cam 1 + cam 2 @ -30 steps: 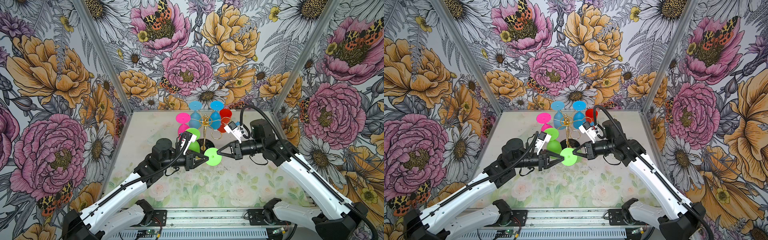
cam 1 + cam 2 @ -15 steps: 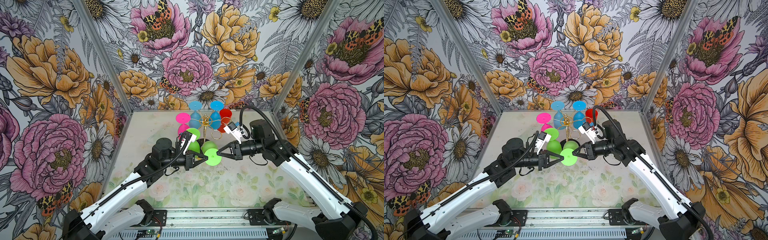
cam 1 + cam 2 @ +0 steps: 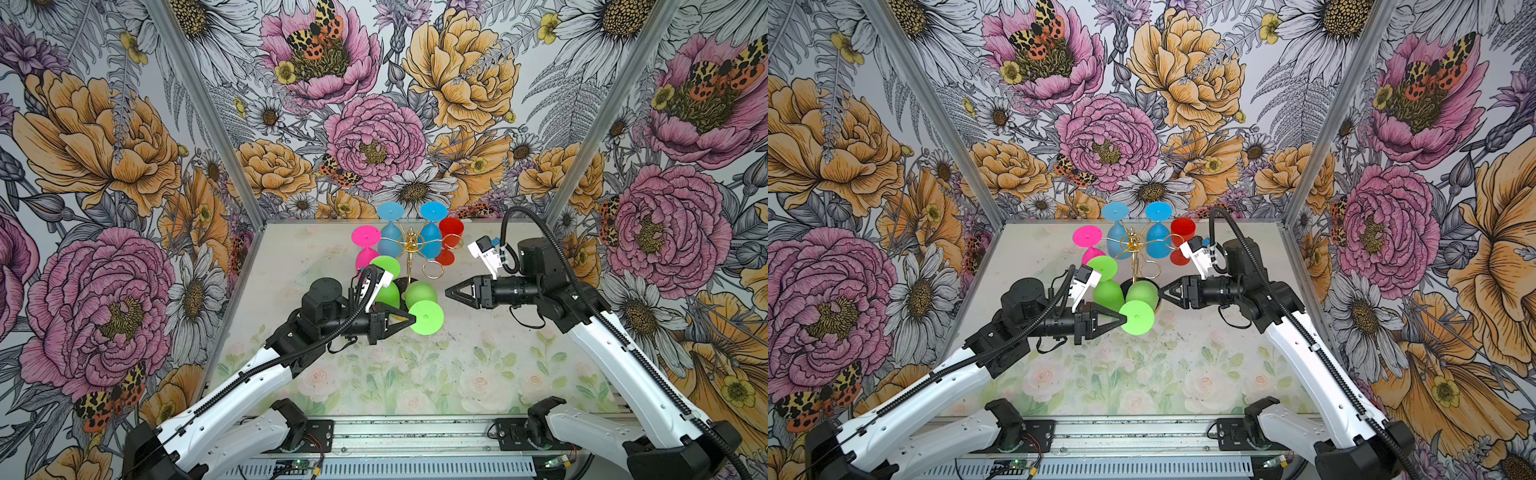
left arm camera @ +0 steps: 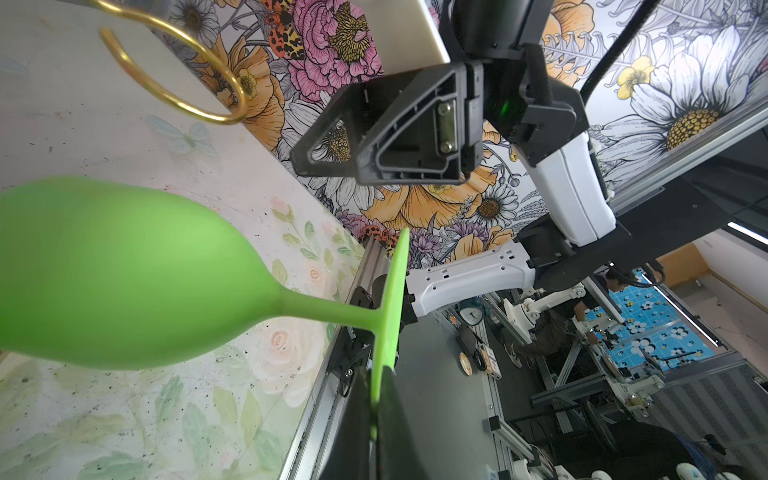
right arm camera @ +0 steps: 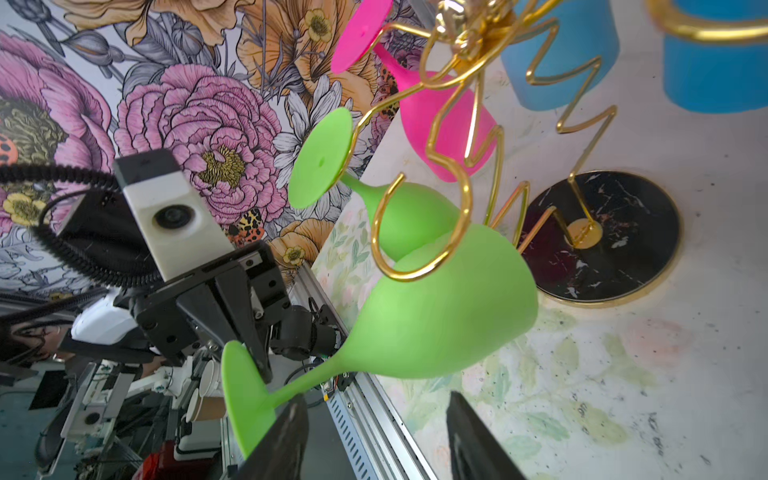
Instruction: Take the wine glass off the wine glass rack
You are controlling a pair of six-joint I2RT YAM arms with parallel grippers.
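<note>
Top view: we see L gripper (image 3: 412,319) clamped tight on green wine glass (image 3: 426,316) foot rim, glass sideways, free of wine glass rack (image 3: 409,243) loops, just beside it; L wrist: rim pinched btwn fingers (image 4: 349,440); R wrist: R gripper (image 5: 380,446) jaws part-open, empty.

Bright, even, diffuse light; shadows on table (image 3: 478,374) faint, soft. Both top views sharp. Left wrist view: green wine glass (image 4: 124,270) bowl close, blurred; edges wide-angle stretched. Gold wire of wine glass rack (image 5: 631,257) glints.
</note>
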